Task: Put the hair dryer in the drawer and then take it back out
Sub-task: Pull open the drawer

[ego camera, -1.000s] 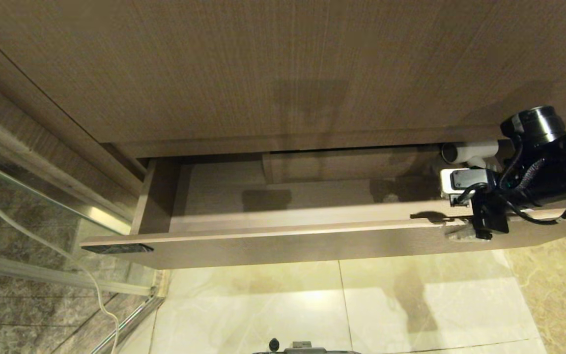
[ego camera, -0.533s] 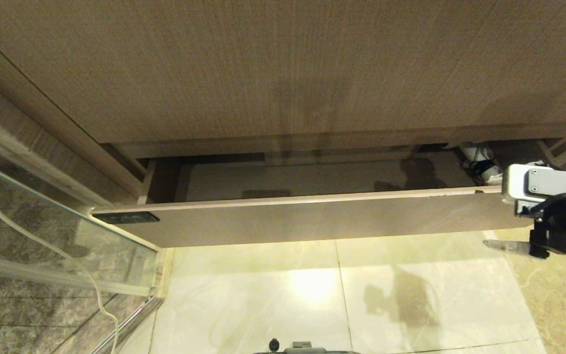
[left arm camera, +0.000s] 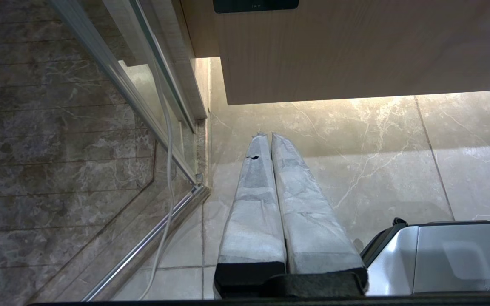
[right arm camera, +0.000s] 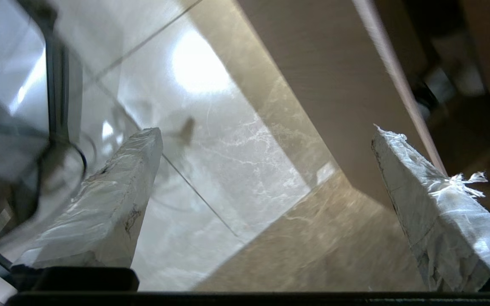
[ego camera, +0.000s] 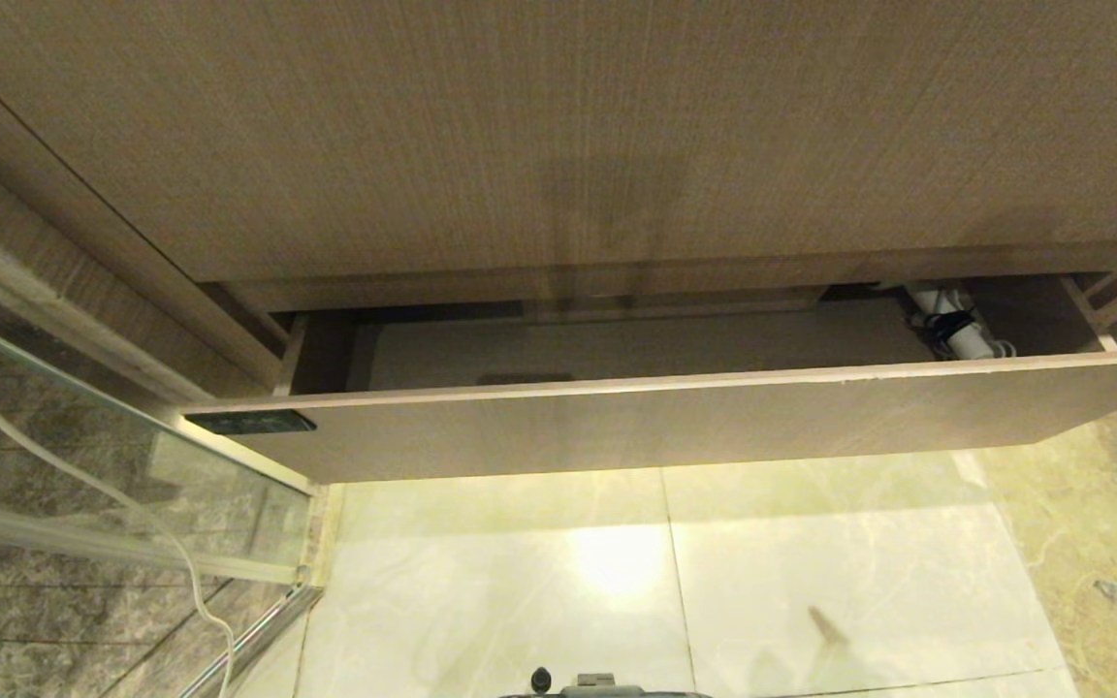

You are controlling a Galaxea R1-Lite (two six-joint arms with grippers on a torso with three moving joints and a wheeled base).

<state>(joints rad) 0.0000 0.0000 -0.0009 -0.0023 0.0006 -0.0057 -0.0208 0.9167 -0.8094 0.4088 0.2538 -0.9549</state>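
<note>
At the right end of the drawer (ego camera: 617,427), tucked well back under the taller wood-grain panel (ego camera: 558,136), lies the hair dryer (ego camera: 956,325); only part of its white body with a dark band shows over the drawer front, so which way the handle lies is hard to say. The drawer stands partly open, its dark label (ego camera: 250,423) at the left end of the front.

Only the right gripper's fingertips show in the head view. The right gripper (right arm camera: 266,170) hangs low over the marble floor (ego camera: 675,582) just outside the drawer front, its wrapped fingers (right arm camera: 113,199) spread wide with nothing between them. The left gripper (left arm camera: 266,140) is parked near the glass shower door (left arm camera: 143,106), its two pads pressed together and empty.

Judging by how things lie, the dryer is stowed and the taking-out is yet to be done. Risks from here look real: the opening between drawer front and panel is narrow, so a gripper reaching in could strike the front edge or the panel's underside. The dryer sits deep in the corner beside the drawer's side wall, which leaves little room for wide fingers on either side; a shallow pinch on the smooth round barrel could slip. The coiled cord, not clearly visible, could snag on the drawer edge as the dryer is lifted out.
</note>
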